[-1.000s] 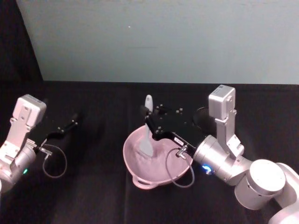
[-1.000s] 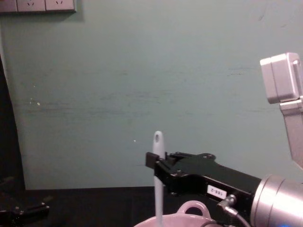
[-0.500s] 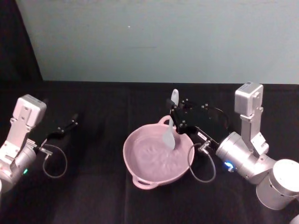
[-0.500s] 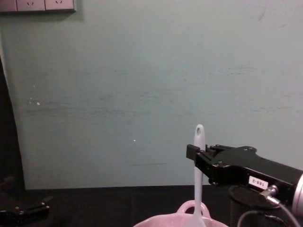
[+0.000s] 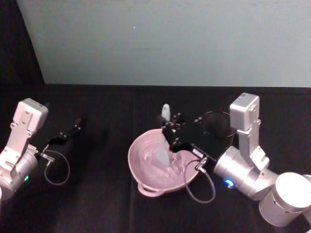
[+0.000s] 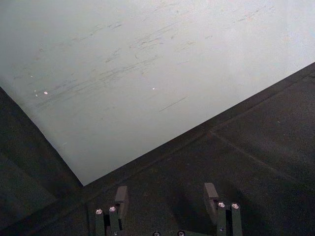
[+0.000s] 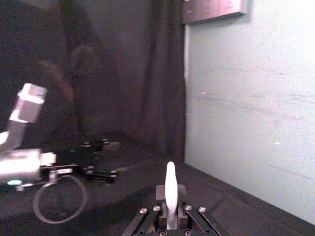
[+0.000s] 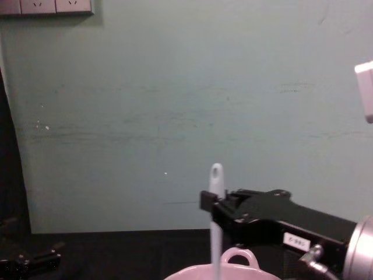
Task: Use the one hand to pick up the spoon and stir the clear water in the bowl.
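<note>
Pink bowl [image 5: 133,162] sat near centre with rippled water. Spoon [image 5: 161,149] stood upright, scoop dipped in it, so pickup was done and stirring looked underway. Just beyond, right gripper [image 5: 169,130] pinched the handle; left gripper [image 5: 74,129] idled at left, jaws spread, empty.
</note>
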Controlling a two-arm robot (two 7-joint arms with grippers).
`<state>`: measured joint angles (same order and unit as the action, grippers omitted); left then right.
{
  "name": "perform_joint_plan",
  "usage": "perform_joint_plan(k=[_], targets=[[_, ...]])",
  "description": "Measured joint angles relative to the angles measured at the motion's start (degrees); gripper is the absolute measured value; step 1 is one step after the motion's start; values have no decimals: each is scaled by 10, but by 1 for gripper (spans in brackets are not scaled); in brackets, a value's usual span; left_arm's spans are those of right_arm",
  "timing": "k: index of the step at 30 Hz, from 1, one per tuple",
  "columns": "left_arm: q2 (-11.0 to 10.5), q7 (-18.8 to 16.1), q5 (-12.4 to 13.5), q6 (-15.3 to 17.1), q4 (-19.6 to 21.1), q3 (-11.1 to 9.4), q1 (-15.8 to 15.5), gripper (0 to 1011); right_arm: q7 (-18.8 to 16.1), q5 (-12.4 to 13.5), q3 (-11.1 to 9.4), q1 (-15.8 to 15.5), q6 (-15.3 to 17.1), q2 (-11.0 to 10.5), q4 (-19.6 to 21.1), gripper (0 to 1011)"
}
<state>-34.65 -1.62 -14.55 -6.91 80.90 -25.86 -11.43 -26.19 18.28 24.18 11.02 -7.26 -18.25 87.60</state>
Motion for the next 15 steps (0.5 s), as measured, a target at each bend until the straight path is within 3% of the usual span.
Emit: perform_joint_plan(k=[7,15], targets=[[0,0,0,0,0,0,0,1005,-10,-1,24,2,1,12,6,114],[0,0,0,0,0,0,0,1005,-11,-1,33,20,-5,26,-15,114]])
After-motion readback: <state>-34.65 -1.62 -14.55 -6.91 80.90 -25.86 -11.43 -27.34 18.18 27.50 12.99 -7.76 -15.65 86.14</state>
